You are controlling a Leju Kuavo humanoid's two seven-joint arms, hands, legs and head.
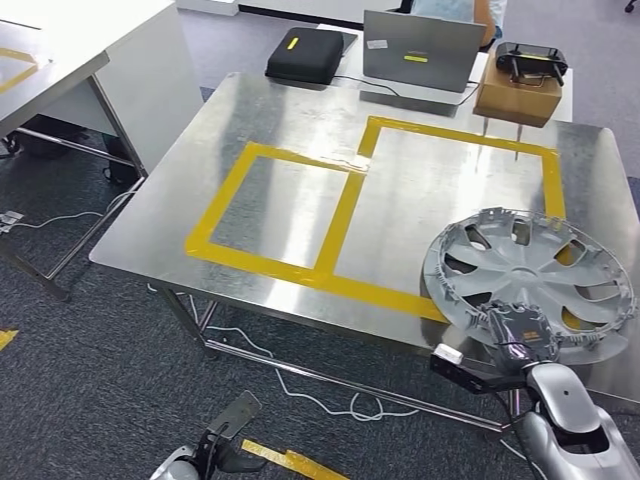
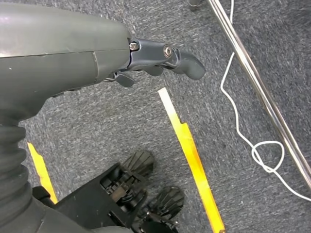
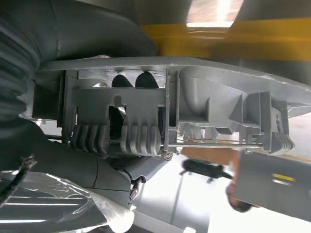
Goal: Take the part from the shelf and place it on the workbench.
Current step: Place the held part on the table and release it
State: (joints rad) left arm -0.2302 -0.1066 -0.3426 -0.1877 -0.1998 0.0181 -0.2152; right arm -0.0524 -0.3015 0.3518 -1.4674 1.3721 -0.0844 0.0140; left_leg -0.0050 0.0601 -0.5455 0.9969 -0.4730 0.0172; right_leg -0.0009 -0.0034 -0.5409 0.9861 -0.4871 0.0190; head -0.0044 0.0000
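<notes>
The part is a grey plastic wheel cover (image 1: 528, 272), spoked and round. It hovers over the near right corner of the steel workbench (image 1: 302, 130), partly above a yellow tape rectangle. My right hand (image 1: 515, 330) grips its near rim from below; in the right wrist view the ribbed rim (image 3: 165, 111) sits between my thumb and fingers (image 3: 128, 80). My left hand (image 2: 161, 58) hangs low beside the bench over the carpet, its fingers loosely extended and holding nothing.
Two yellow tape rectangles (image 1: 347, 195) mark the bench top. At its far edge stand a laptop (image 1: 419, 50), a black case (image 1: 306, 55) and a cardboard box with a controller (image 1: 521, 85). White cables (image 1: 317, 395) and yellow floor tape (image 2: 190, 155) lie under the bench.
</notes>
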